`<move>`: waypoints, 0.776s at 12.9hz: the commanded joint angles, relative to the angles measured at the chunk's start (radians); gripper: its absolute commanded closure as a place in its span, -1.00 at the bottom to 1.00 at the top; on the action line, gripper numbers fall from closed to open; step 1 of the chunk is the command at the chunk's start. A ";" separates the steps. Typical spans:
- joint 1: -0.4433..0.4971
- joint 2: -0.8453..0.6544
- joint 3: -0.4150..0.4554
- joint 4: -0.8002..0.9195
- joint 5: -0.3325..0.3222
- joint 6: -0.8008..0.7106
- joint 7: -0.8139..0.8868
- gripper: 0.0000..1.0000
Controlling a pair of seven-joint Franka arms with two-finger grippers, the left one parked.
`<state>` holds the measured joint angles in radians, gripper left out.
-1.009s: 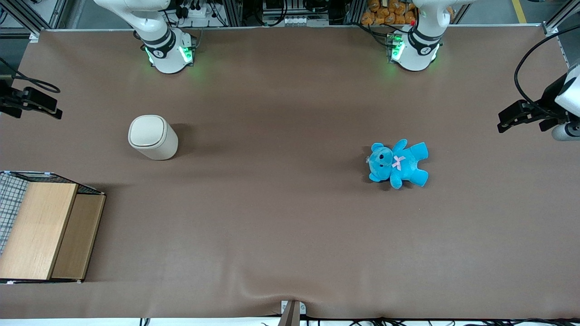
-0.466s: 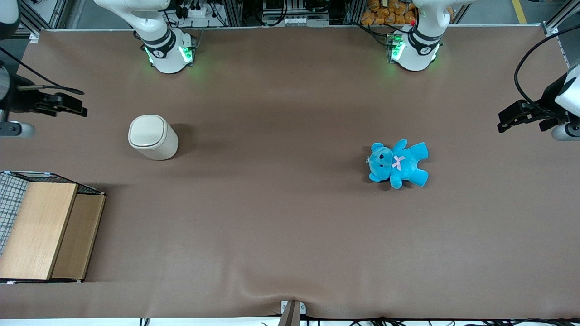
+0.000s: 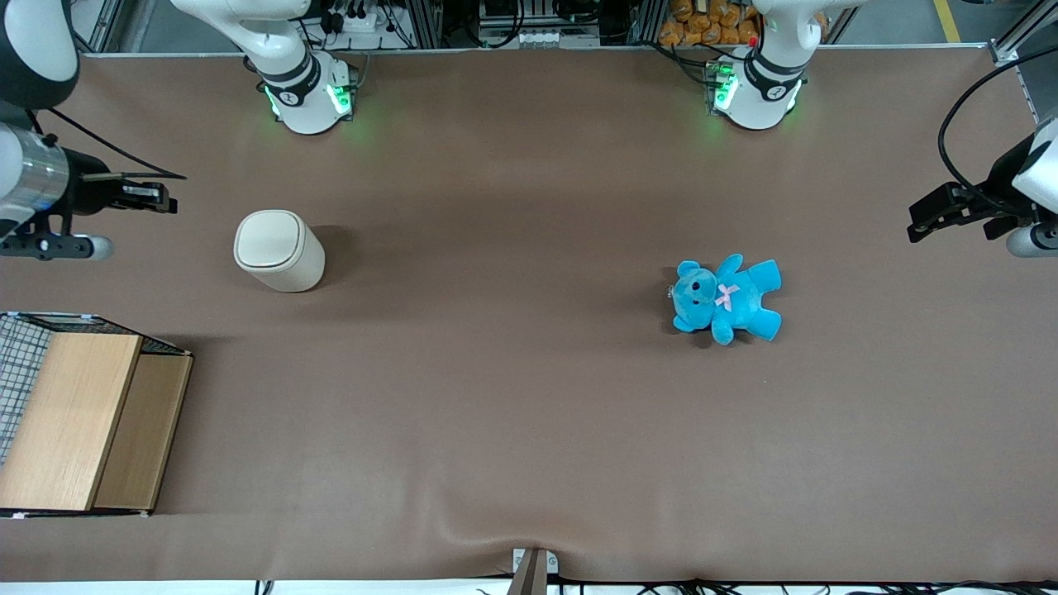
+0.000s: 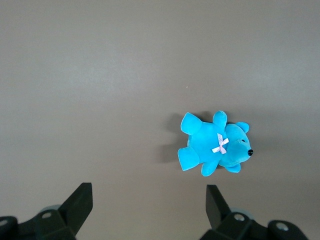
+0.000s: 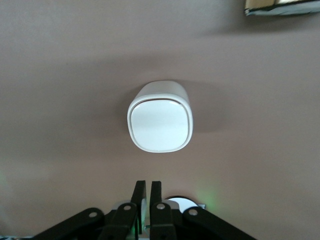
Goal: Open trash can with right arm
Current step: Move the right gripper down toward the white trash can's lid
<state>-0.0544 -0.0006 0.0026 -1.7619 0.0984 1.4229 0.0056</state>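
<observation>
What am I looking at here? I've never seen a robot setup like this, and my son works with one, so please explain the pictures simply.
These are three camera views of one brown table with two white robot arms bolted at its edge. The front view looks down over the whole table. The other two come from cameras on the arms' wrists. The working right arm reaches in over the table; its black gripper is shut, holds nothing, and hovers beside the trash can, apart from it. The right wrist view shows the trash can's lid closed. A blue teddy lies toward the parked arm's end of the table. A wooden box sits nearer the front camera than the trash can.
</observation>
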 commanded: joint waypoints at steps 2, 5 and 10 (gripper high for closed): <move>0.019 -0.081 0.011 -0.070 0.021 0.019 0.004 0.80; 0.013 -0.082 0.024 -0.074 0.018 0.036 0.005 0.98; -0.001 -0.130 0.020 -0.241 0.003 0.191 0.016 1.00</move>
<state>-0.0454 -0.0674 0.0188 -1.8974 0.1064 1.5494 0.0082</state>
